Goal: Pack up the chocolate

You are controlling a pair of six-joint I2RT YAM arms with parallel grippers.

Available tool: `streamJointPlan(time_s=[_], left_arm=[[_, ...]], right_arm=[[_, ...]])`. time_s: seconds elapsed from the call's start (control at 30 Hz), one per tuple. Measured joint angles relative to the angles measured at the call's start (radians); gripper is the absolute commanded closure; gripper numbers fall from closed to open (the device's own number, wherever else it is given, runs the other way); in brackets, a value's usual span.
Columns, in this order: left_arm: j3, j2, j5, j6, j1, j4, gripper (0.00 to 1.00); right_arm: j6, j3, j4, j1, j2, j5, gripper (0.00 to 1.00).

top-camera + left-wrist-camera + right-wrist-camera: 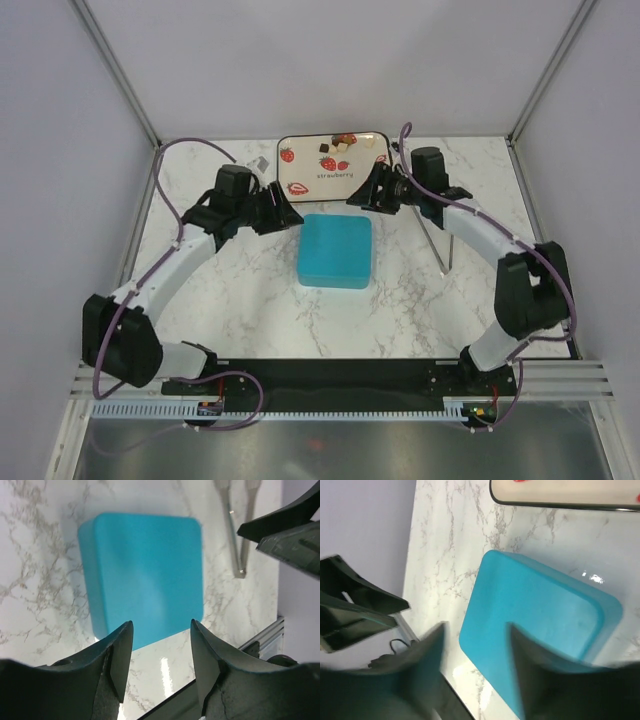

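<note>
Left gripper [161,637] stands parted; blurred right gripper [476,640] seemingly likewise.

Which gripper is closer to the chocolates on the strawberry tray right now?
Right. The right gripper hangs by the near edge of the tray, just short of the chocolates. The left gripper sits farther off, beside the far left corner of the teal box.

The right gripper [476,645] is smeared by blur, the tray [560,495] cut off at top, the chocolate [338,146] too small to count.

I see a marble-patterned table [250,300] with a strawberry-printed tray [365,170] at its far edge. A pair of thin metal tongs lies on its right side.
</note>
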Motion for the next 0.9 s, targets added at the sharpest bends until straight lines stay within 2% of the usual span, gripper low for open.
streamJointPlan(time_s=[0.03, 0.17, 0.23, 0.27, 0.4, 0.5, 0.7, 0.9], left_arm=[[0.017, -0.034, 0.000, 0.006, 0.000, 0.001, 0.41], [0.056, -0.163, 0.005, 0.031, 0.000, 0.006, 0.29], [0.064, -0.209, 0.015, 0.043, 0.000, 0.006, 0.17], [0.065, -0.231, 0.020, 0.050, 0.000, 0.007, 0.01], [0.062, -0.302, 0.046, 0.064, -0.002, 0.007, 0.00], [0.037, -0.364, 0.052, 0.073, -0.004, 0.014, 0.00], [-0.051, -0.500, 0.051, 0.102, -0.004, 0.047, 0.00], [-0.087, -0.531, 0.042, 0.133, -0.004, 0.060, 0.00]], right_arm=[[-0.027, 0.004, -0.047, 0.005, -0.052, 0.035, 0.02], [-0.129, 0.000, -0.175, 0.035, -0.254, 0.176, 0.02], [-0.159, -0.016, -0.218, 0.045, -0.348, 0.235, 0.02], [-0.171, -0.032, -0.230, 0.048, -0.398, 0.266, 0.02], [-0.197, -0.088, -0.285, 0.048, -0.566, 0.377, 0.02], [-0.196, -0.129, -0.311, 0.048, -0.634, 0.461, 0.02], [-0.188, -0.189, -0.375, 0.048, -0.643, 0.528, 0.02], [-0.200, -0.194, -0.396, 0.048, -0.657, 0.557, 0.02]])
